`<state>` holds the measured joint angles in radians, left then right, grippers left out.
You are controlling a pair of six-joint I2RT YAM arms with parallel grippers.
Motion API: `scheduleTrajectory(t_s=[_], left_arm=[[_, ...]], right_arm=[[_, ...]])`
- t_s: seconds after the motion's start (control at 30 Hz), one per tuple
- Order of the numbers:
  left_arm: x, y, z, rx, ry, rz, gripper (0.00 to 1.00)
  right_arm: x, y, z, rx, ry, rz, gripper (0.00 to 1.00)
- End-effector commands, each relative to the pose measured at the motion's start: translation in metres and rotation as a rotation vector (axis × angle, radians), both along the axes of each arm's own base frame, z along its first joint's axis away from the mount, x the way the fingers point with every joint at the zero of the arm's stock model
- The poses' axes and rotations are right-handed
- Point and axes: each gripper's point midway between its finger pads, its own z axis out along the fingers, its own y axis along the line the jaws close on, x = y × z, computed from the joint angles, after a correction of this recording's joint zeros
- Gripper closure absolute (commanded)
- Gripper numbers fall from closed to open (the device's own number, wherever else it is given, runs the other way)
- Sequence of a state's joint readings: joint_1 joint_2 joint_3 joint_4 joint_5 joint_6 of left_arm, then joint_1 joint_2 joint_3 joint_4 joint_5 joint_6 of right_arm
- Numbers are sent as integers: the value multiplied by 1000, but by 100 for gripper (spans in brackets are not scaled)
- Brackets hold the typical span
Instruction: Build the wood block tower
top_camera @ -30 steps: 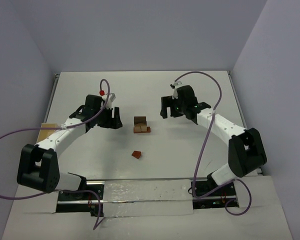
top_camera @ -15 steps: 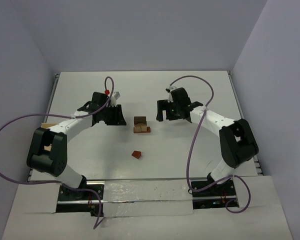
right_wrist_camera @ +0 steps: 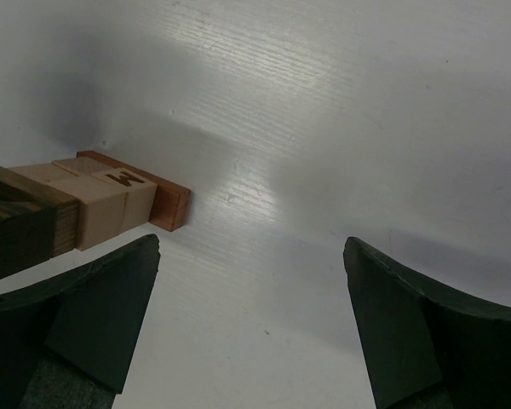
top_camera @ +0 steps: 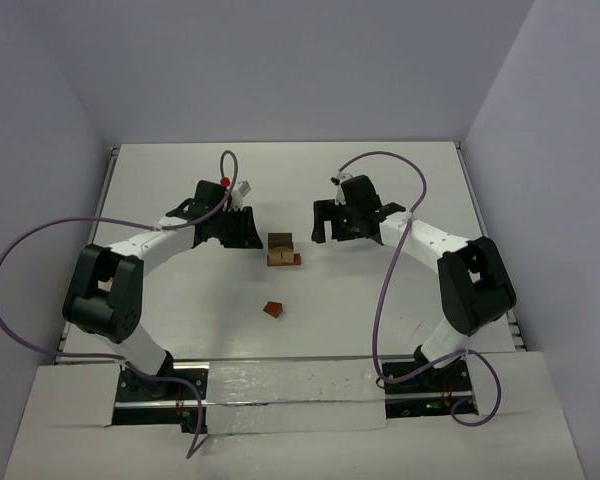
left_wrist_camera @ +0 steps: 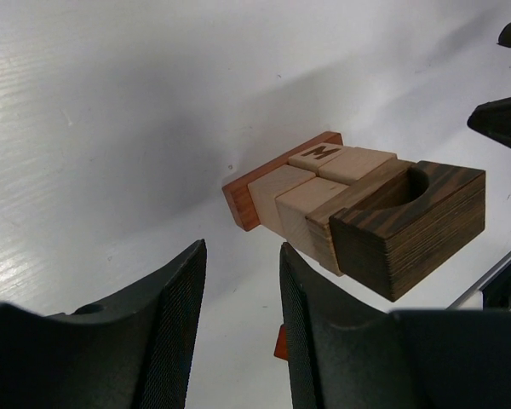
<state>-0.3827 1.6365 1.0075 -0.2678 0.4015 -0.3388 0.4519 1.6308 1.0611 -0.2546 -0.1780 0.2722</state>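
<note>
while the block tower stands near the middle of the white table, a gripper sits on each side of it at about the same height in the overhead view. the left gripper is just to the tower's left. in its wrist view, the left gripper has only a narrow gap between its fingers, and nothing is in that gap. the right gripper is just to the tower's right. seen from its own camera, the right gripper is spread wide and empty. neither gripper touches the blocks.

the tower has a red-brown slab at the table end. next come several tan blocks, one marked with a dark letter m. a dark brown block with a curved notch caps the other end. the right wrist view shows the tower at its left edge. a loose red-brown wedge lies on the table closer to the arm bases, well apart from the tower.
</note>
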Motion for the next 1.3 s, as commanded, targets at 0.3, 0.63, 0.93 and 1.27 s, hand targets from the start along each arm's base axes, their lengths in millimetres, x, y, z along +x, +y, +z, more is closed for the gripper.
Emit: scheduleTrajectory(t_s=[0.3,0.63,0.93,1.27], left_arm=[[17,-20,24,-59,-59,-28,52],[13,-25,27,-67,-62,-48,51],[12,-27,28,-68,-66,-57,51],[12,-26,28,-64,-71,-59,50]], right_arm=[[11,10,15,24,-37,10,3],[13,11,17,27,-36,12,3],[13,11,16,26,-34,14,2],[13,12,17,29,-34,18,2]])
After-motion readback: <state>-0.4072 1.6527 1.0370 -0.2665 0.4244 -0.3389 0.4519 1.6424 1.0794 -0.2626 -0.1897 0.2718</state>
